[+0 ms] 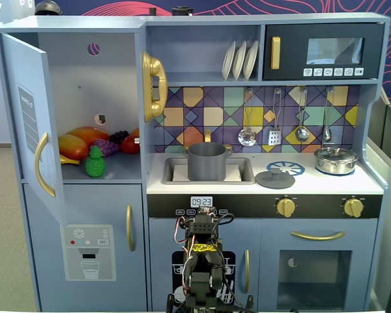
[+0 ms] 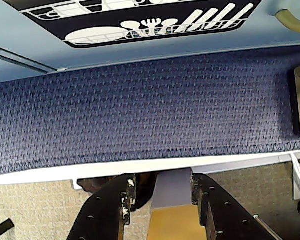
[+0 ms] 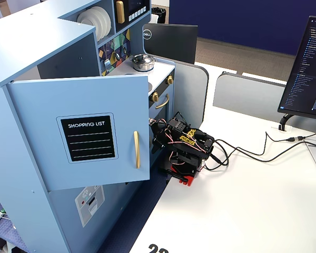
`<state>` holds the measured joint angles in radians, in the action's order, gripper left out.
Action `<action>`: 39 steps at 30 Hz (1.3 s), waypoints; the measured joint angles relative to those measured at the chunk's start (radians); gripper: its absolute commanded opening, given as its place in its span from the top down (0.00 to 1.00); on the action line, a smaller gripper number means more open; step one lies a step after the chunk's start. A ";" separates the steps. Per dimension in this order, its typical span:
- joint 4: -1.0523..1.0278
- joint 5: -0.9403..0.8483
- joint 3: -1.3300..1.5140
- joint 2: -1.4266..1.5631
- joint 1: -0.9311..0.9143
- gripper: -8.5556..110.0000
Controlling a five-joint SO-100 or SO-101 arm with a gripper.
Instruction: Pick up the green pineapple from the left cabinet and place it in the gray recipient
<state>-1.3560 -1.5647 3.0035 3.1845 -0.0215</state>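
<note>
The green pineapple [image 1: 95, 163] stands upright at the front of the shelf in the left cabinet [image 1: 85, 78], whose door [image 1: 32, 124] is swung open. The gray recipient [image 1: 206, 161] sits in the sink at the counter's left end. My arm [image 1: 202, 257] is folded low in front of the kitchen's base, far below both. In the wrist view my gripper [image 2: 161, 185] is open and empty, with its jaws apart over the table edge and blue carpet. The other fixed view shows the arm [image 3: 184, 147] beside the open door [image 3: 79, 137], which hides the pineapple there.
Orange, red and purple toy fruits [image 1: 85, 142] lie behind the pineapple. A shiny lidded pot [image 1: 336, 160] and a gray lid [image 1: 275, 178] sit on the counter. A gold phone [image 1: 154, 85] hangs on the cabinet's side. Cables [image 3: 253, 153] and a monitor [image 3: 305, 68] are on the white table.
</note>
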 measured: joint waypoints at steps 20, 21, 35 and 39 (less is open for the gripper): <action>0.430 -0.037 -0.103 -0.092 0.443 0.92; 0.548 -0.038 -0.123 -0.106 0.515 0.92; 1.186 -0.055 -0.541 -0.525 0.808 0.64; 1.258 -0.026 -0.611 -0.632 0.822 0.62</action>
<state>-0.0982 -1.5907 2.3930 2.5525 0.8007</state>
